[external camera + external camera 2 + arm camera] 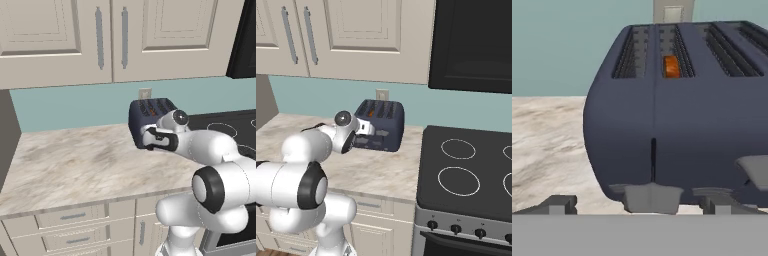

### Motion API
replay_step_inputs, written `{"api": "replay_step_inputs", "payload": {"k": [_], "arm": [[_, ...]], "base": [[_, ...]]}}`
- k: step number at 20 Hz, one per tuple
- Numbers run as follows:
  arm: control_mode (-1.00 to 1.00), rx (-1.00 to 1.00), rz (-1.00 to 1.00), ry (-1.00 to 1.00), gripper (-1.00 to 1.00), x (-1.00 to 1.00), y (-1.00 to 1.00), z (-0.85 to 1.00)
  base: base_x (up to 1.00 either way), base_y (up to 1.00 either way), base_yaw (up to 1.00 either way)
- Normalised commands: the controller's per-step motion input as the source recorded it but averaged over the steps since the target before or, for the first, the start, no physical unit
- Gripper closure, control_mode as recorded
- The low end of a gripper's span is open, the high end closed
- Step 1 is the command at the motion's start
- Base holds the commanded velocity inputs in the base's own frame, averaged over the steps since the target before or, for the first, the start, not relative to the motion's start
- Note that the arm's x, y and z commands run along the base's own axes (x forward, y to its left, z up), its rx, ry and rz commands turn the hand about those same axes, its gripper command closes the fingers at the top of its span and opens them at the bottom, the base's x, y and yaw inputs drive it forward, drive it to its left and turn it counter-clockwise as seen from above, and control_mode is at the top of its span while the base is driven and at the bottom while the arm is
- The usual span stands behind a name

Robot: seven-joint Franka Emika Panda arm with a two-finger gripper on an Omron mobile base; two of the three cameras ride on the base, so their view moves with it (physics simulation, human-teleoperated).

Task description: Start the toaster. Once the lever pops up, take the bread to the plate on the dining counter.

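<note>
Navy-blue and boxy, the toaster (pixel 150 120) is sitting at the back of the marbled worktop (pixel 75 165), close to the teal wall and just below a pale wall outlet (pixel 145 93). I am looking at the arm reaching forward from the base, its white forearm lying nearly level over the worktop and the wrist turned so the hand is facing the toaster's front end. In the left base view the gripper (pixel 150 139) is sitting right at the toaster's lower front face; from the right base view the gripper (pixel 367 134) is pressed up close to the same end, though I cannot tell whether it is actually touching.

In the hand view the two dark fingertips (pixel 559 204) are standing far apart at the bottom of the picture, so the jaws are spread wide and holding nothing. Between them a grey lever (pixel 650 196) is showing at the foot of a vertical slit in the toaster's face (it is sitting at the bottom end of that slit).

An orange-brown bit of the bread (pixel 671 66) is peeking out of the second slot from the left on top. To the right of the worktop a black stovetop (pixel 466 170) is lying with its white ring markings, and cream cabinets (pixel 100 35) are hanging above.
</note>
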Motion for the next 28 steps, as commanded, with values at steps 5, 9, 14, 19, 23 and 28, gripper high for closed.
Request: {"api": "replay_step_inputs", "payload": {"k": [5,9,14,19,23,28], "arm": [[-1.0,0.0,0.0,-0.06,-1.0,0.0,-0.1,0.26],[-1.0,0.0,0.0,-0.09,-1.0,-0.01,-0.14,0.25],[-1.0,0.0,0.0,-0.16,-1.0,-0.01,-0.12,0.16],[-1.0,0.0,0.0,-0.15,-1.0,0.0,-0.06,0.11],[-1.0,0.0,0.0,-0.02,-1.0,0.0,-0.09,0.1],[-1.0,0.0,0.0,0.0,-1.0,0.0,-0.16,0.05]], "base": [[0.0,0.0,0.0],[0.0,0.0,0.0],[0.0,0.0,0.0],[0.0,0.0,0.0],[0.0,0.0,0.0],[0.0,0.0,0.0]]}}
